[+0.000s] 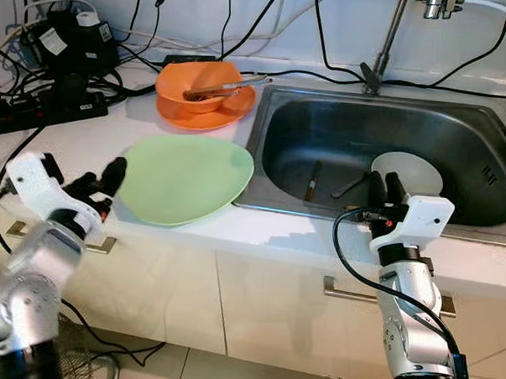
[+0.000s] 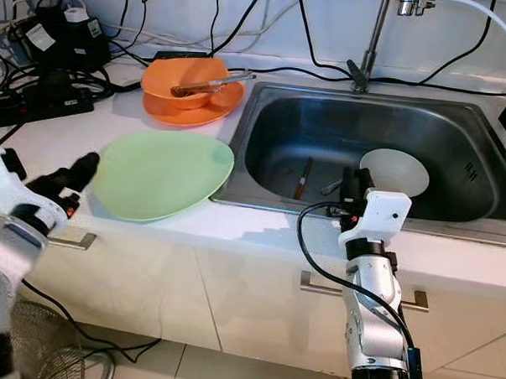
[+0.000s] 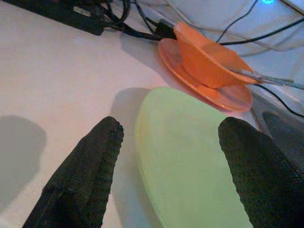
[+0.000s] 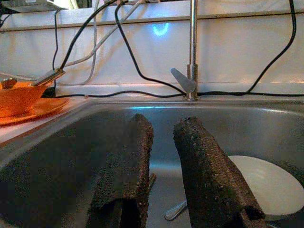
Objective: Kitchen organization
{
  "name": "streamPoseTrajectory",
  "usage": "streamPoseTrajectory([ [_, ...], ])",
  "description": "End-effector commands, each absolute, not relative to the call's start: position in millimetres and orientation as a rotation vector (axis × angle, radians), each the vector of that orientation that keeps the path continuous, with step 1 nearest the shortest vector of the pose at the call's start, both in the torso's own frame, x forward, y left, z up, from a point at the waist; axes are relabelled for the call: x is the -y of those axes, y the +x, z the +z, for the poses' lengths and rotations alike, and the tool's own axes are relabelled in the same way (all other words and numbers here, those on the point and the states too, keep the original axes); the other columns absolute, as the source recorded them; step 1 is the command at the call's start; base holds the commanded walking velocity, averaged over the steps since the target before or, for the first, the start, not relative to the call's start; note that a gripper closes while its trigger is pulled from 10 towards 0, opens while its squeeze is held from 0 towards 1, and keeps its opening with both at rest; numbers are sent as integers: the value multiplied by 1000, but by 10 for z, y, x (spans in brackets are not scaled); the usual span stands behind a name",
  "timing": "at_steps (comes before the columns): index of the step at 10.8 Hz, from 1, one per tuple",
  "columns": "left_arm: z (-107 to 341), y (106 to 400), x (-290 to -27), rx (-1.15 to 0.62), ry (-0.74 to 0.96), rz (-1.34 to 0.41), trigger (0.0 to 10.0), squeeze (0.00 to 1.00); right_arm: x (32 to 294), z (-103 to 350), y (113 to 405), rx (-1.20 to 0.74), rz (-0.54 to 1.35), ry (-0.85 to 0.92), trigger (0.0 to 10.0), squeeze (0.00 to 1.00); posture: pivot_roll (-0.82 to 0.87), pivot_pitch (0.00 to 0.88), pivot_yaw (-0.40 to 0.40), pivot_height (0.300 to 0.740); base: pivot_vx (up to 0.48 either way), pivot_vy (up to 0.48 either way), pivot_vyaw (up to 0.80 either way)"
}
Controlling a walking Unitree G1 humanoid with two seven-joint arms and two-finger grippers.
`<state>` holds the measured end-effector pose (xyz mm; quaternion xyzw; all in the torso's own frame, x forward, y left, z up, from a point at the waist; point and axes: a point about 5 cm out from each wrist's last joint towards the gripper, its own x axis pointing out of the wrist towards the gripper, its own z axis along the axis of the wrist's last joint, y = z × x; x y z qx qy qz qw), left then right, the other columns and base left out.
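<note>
1. A pale green plate lies on the white countertop, its right edge hanging over the rim of the steel sink.
2. The left gripper sits at the plate's left edge with its black fingers spread apart; in the left wrist view one finger is over the bare counter and the other over the green surface, with nothing held between them.
3. The right gripper is raised at the sink's front rim, pointing into the basin. Its two fingers stand a narrow gap apart and hold nothing.
4. Inside the sink, a white bowl rests near the right gripper's fingertips. Beside it on the basin floor lie a brown-handled utensil and a metal utensil.
5. Behind the green plate, an orange bowl sits on an orange plate, with metal tongs resting across the bowl.
6. A faucet rises behind the sink against the white wall.
7. Black cables trail across the wall and counter to a power strip and a black adapter at the far left; white labels show on the adapter, but their writing is too small to read.
8. White cabinet fronts with metal handles run below the counter.
</note>
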<state>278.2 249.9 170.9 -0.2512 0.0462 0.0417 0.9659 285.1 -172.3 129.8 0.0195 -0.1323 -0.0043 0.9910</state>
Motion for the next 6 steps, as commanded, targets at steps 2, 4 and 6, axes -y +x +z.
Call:
streamPoseTrajectory([
  [2,1799,2783,-2549,-120,-499,114,10000,0,1695,1320,2887,272,10,27,10000,0,99,0,51,740,0,0,0],
  [4,1739,2798,-2541,-195,-556,131,10000,0,1679,1313,2885,270,15,30,10000,0,93,0,55,740,0,0,0],
  [6,1651,2818,-2488,-270,-596,127,10000,0,1681,1309,2888,270,14,28,10000,0,87,0,62,740,0,0,0],
])
